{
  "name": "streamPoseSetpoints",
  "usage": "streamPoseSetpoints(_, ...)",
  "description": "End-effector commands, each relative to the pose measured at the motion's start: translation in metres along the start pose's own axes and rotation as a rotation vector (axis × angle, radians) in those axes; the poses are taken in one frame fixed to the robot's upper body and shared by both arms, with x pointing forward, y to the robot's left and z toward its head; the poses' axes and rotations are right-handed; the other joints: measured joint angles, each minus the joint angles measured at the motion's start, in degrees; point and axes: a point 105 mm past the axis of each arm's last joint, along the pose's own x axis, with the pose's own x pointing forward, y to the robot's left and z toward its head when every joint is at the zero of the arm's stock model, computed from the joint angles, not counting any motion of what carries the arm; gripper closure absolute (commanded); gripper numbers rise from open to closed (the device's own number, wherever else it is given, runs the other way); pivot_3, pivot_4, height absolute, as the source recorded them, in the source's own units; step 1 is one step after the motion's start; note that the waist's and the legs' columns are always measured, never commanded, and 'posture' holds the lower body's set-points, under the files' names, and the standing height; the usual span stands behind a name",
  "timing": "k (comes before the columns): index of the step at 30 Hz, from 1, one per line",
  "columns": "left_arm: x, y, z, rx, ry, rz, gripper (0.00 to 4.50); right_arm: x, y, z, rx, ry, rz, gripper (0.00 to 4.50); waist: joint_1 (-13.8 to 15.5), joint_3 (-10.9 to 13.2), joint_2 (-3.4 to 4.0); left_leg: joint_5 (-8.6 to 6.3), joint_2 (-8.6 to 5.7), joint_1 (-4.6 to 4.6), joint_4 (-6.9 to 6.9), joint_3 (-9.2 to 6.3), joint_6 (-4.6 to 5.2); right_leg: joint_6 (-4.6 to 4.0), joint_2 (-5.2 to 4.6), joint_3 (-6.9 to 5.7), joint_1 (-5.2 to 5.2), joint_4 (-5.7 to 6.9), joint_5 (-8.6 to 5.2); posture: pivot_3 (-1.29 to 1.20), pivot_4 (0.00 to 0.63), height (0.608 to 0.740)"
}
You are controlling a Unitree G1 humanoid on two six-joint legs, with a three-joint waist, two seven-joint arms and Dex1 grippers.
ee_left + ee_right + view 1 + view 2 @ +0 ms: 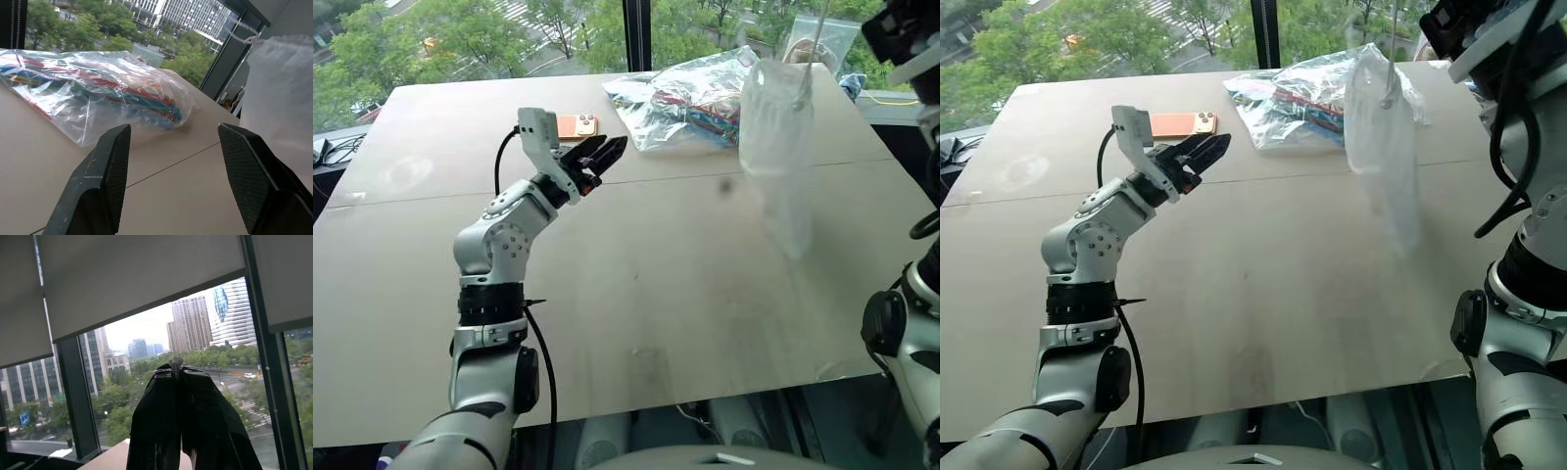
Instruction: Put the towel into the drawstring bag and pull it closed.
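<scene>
Translucent white, the drawstring bag [1383, 147] dangles at upper right by its cord, pinched in the clamped right hand [178, 377]. The left hand [1197, 157], fingers spread and empty, should steady the bag's body before the cord is drawn.

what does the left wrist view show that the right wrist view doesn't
Left wrist view: the left gripper with jaws apart, a clear plastic bag of colourful items on the table, and the hanging drawstring bag. Right wrist view: the right gripper shut on the cord, roller blinds and a window frame. Both: trees and city buildings outside.
</scene>
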Motion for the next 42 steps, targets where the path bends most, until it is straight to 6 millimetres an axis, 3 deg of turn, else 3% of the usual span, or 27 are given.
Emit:
streamPoseSetpoints(1,-0.006,-0.013,-0.004,0.055,0.038,-0.067,1.88,-0.007,0.004,-0.006,0.037,0.014,0.022,4.5,0.28,0.0,-0.01,0.0,-0.01,0.0,0.05,-0.01,0.0,0.01,0.0,-0.01,0.03,0.0,0.0,0.0,0.15,0.74)
streamPoseSetpoints(6,-0.012,-0.023,-0.012,0.06,0.08,-0.111,1.88,-0.008,0.018,-0.021,0.149,0.025,0.064,4.5,0.48,0.0,0.0,0.0,0.0,-0.05,0.13,-0.1,0.0,0.01,0.0,-0.09,0.03,0.04,0.01,0.0,0.15,0.74)
streamPoseSetpoints(9,-0.013,-0.024,-0.016,0.055,0.103,-0.115,1.88,-0.009,0.036,-0.038,0.216,0.064,0.128,4.5,0.44,0.0,0.0,0.0,0.01,-0.05,0.13,-0.13,0.0,0.01,0.0,-0.11,0.03,0.04,0.0,0.0,0.15,0.74)
streamPoseSetpoints(13,-0.007,-0.02,-0.018,0.155,0.105,-0.083,1.88,-0.009,0.042,-0.042,0.259,0.056,0.144,4.5,0.38,0.0,0.0,0.0,-0.01,-0.04,0.14,-0.12,0.0,0.01,-0.01,-0.1,0.04,0.04,0.01,0.0,0.15,0.74)
streamPoseSetpoints(16,0.005,0.009,0.006,0.074,-0.03,0.111,1.88,-0.01,0.045,-0.039,0.258,0.048,0.161,4.5,0.8,0.0,0.0,0.0,-0.01,-0.04,0.17,-0.15,0.0,0.01,-0.01,-0.12,0.05,0.05,0.01,0.0,0.15,0.74)
streamPoseSetpoints(18,0.016,0.025,0.005,0.063,-0.027,0.218,1.88,-0.011,0.045,-0.028,0.273,0.011,0.176,4.5,1.26,0.01,-0.02,0.0,0.0,-0.17,0.41,-0.37,0.0,0.01,0.01,-0.34,0.07,0.07,0.01,0.0,0.15,0.74)
streamPoseSetpoints(20,0.028,0.004,-0.02,0.064,0.088,0.092,1.88,-0.013,0.047,-0.018,0.274,-0.018,0.198,4.5,1.36,0.01,-0.01,-0.01,-0.02,-0.19,0.52,-0.46,0.01,0.01,0.02,-0.43,0.16,0.07,0.01,0.0,0.15,0.74)
streamPoseSetpoints(23,0.015,-0.072,-0.061,0.086,0.287,-0.373,1.88,-0.014,0.05,0.002,0.297,-0.079,0.241,4.5,1.13,0.0,0.01,-0.02,-0.06,-0.18,0.5,-0.36,0.03,0.02,-0.02,-0.34,0.19,0.01,0.01,0.0,0.15,0.74)
streamPoseSetpoints(24,0.007,-0.089,-0.065,0.083,0.293,-0.462,1.88,-0.014,0.052,0.009,0.3,-0.098,0.255,4.5,0.96,0.01,0.02,-0.02,-0.05,-0.19,0.5,-0.35,0.03,0.02,-0.03,-0.33,0.19,-0.01,0.0,0.0,0.15,0.74)
streamPoseSetpoints(25,0.007,-0.093,-0.061,0.04,0.259,-0.466,1.88,-0.015,0.053,0.015,0.297,-0.111,0.265,4.5,0.75,0.02,0.04,-0.02,-0.04,-0.22,0.49,-0.34,0.03,0.02,-0.04,-0.33,0.17,-0.02,0.0,0.0,0.15,0.74)
streamPoseSetpoints(27,0.008,-0.089,-0.053,-0.02,0.207,-0.424,1.88,-0.015,0.054,0.02,0.292,-0.119,0.274,4.5,0.8,0.04,0.02,-0.02,-0.01,-0.23,0.39,-0.34,0.03,0.01,-0.08,-0.39,0.14,-0.05,-0.01,0.0,0.15,0.74)
streamPoseSetpoints(34,0.01,-0.038,-0.033,-0.071,0.13,-0.214,1.88,-0.02,0.061,0.004,0.309,-0.055,0.283,4.5,0.34,0.01,0.05,-0.01,0.06,0.01,0.52,-0.44,0.06,-0.02,0.12,-0.38,0.29,0.14,0.0,0.0,0.15,0.74)
streamPoseSetpoints(39,0.01,-0.041,-0.031,-0.193,0.147,-0.255,1.88,-0.02,0.06,0.001,0.318,-0.042,0.28,4.5,0.54,0.02,0.05,-0.01,0.05,-0.17,0.78,-0.47,0.06,0.0,0.1,-0.42,0.29,0.13,0.01,0.0,0.15,0.74)
streamPoseSetpoints(42,0.012,-0.039,-0.025,-0.026,0.09,-0.22,1.88,-0.021,0.06,0.001,0.317,-0.037,0.281,4.5,0.72,0.02,0.05,-0.01,0.02,-0.19,0.77,-0.46,0.06,0.01,0.05,-0.43,0.29,0.09,0.01,0.0,0.15,0.74)
